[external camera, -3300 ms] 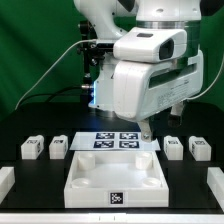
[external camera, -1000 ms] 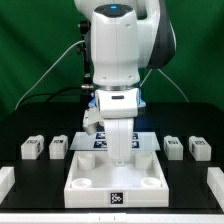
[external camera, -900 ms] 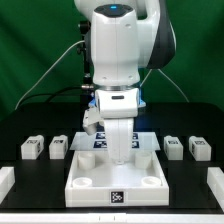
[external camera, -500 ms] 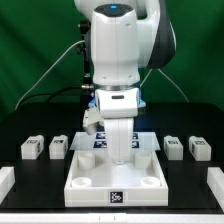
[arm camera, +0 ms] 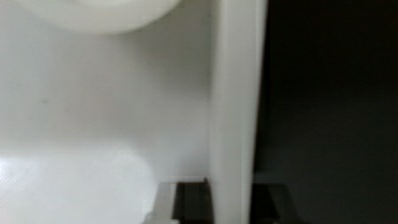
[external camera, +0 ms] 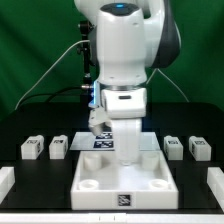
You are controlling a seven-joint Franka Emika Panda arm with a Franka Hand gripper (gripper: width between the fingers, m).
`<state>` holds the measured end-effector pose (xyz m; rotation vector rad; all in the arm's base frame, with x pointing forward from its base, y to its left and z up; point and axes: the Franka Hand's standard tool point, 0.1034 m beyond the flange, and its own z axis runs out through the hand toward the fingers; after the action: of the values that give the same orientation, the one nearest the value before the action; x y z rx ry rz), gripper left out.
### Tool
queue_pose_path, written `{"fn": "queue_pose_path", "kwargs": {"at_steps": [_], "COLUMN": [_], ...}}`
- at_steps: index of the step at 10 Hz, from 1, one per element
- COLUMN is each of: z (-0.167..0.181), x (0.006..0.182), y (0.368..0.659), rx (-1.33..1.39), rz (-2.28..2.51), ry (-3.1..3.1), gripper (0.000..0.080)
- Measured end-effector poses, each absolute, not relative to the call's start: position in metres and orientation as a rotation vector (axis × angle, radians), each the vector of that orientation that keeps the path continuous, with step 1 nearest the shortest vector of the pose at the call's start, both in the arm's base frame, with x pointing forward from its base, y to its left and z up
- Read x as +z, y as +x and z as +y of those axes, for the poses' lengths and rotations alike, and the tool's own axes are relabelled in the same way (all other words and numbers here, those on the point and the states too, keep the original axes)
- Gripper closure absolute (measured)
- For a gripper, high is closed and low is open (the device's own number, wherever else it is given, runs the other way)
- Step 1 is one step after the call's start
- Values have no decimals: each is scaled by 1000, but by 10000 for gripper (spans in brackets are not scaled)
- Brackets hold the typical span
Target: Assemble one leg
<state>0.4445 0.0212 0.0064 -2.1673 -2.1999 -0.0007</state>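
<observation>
Four legs, small white blocks with black-and-white tags, lie in a row on the black table: two at the exterior view's left (external camera: 30,148) (external camera: 58,147) and two at its right (external camera: 173,146) (external camera: 200,149). My gripper (external camera: 128,158) points straight down at the rear wall of the large white square moulded piece (external camera: 100,195) and is shut on it. In the wrist view that thin white wall (arm camera: 237,110) runs between my two dark fingers, my gripper (arm camera: 235,200) closed on it. No leg is held.
The marker board (external camera: 103,142) lies behind the moulded piece, partly hidden by my arm. White parts show at the table's near left edge (external camera: 5,180) and near right edge (external camera: 215,181). A green backdrop stands behind.
The arm swung in over the moulded piece, then dragged it toward the exterior view's right and nearer the camera. The legs have not moved.
</observation>
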Motion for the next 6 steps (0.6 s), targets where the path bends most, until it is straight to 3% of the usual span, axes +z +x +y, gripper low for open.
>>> {"fn": "queue_pose_path", "kwargs": {"at_steps": [3, 6], "z": [78, 77], "x": [7, 5], "y": [484, 494], "rx": [-72, -58], "rz": [-2157, -2109], "ry": [-2195, -2236], "gripper": [742, 741]}}
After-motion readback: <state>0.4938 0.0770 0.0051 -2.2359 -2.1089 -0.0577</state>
